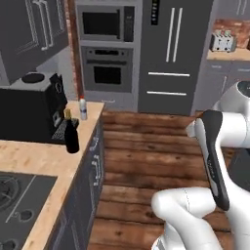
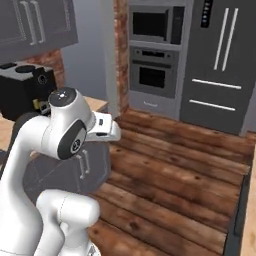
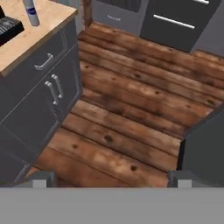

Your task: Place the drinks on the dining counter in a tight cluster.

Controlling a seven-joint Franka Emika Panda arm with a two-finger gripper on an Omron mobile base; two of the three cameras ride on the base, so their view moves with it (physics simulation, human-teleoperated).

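Observation:
Two drinks stand on the wooden counter [image 1: 44, 156] at the left, beside the black coffee machine [image 1: 34, 110]. The dark wine bottle [image 1: 72, 134] with a tan neck is near the counter's front edge. The small clear red-capped bottle [image 1: 83, 108] stands behind it, towards the counter's far corner, and its lower part [image 3: 30, 12] appears at the top left of the hand view. My gripper [image 3: 111, 179] is open and empty, hanging over the plank floor well to the right of both bottles. A thin pale strip of the dining counter [image 2: 252, 190] runs along the right edge of the right base view.
A stove [image 1: 19, 200] is set into the near end of the left counter, above grey cabinets with handles [image 3: 48, 87]. A wall oven [image 1: 107, 68] and fridge [image 1: 176, 53] stand at the back. A dark cabinet side [image 3: 205, 144] rises at the right. Plank floor [image 1: 146, 161] lies between.

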